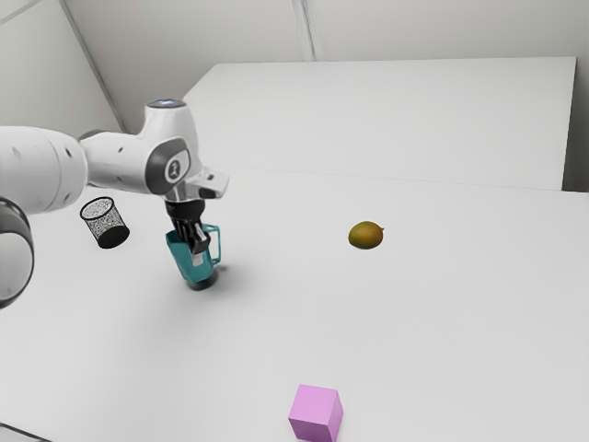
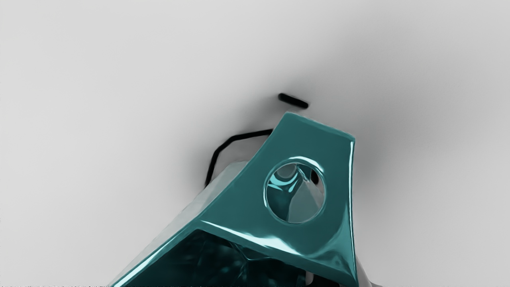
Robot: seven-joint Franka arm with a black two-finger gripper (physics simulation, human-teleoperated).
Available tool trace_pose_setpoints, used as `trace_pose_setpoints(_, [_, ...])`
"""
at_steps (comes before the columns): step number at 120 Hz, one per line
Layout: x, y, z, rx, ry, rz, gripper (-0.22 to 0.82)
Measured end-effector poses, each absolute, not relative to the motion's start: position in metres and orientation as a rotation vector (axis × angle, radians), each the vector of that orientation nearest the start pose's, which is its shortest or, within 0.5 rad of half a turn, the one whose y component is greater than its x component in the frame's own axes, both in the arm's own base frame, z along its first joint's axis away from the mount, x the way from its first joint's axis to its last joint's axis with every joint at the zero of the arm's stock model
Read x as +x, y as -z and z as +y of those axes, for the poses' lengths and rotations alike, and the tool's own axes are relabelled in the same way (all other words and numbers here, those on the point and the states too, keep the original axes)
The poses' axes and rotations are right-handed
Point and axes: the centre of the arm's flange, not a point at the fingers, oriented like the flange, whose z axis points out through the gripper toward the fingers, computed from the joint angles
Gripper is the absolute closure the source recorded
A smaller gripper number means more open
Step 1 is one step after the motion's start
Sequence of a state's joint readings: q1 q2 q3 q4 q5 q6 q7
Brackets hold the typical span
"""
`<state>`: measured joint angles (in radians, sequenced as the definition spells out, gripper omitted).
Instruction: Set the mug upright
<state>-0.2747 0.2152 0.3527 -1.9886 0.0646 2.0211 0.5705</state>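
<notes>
Exterior view: mug is under the gripper, base end down on or just over the table, handle out toward the exterior view's right. Reads near upright; slight lean could be camera angle, can't confirm full base contact. Wrist view has its dark mouth facing the hand, so mouth up.

Gripper state: can't tell whether spread, pressed together or pinching the mug.

Why this layout, my read: coming in from above at the upper body leaves the base free to meet the table, and a high grip would give leverage over tilt. Risk: if base isn't flat, letting go could tip it. Pose fits a last bit of levelling, or a mug already standing with the hand not yet clear.

Rest sits well apart from the mug, except the mesh cup, nearer, toward the exterior view's left.

Count: 1 mug, 1 gripper, 1 mesh cup, 1 mango, 1 pink cube, 1 table
</notes>
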Motion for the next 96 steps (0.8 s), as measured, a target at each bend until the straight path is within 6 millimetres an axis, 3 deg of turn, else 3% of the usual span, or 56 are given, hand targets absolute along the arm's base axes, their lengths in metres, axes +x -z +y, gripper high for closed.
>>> trace_pose_setpoints(55, [0.572,-0.323,0.041,-2.933,-0.33,0.725,0.78])
trace_pose_setpoints(64, [0.572,-0.323,0.041,-2.941,-0.32,0.715,0.67])
trace_pose_setpoints(81, [0.573,-0.323,0.04,-2.948,-0.306,0.706,0.37])
trace_pose_setpoints(96, [0.574,-0.325,0.039,-2.948,-0.295,0.703,0.2])
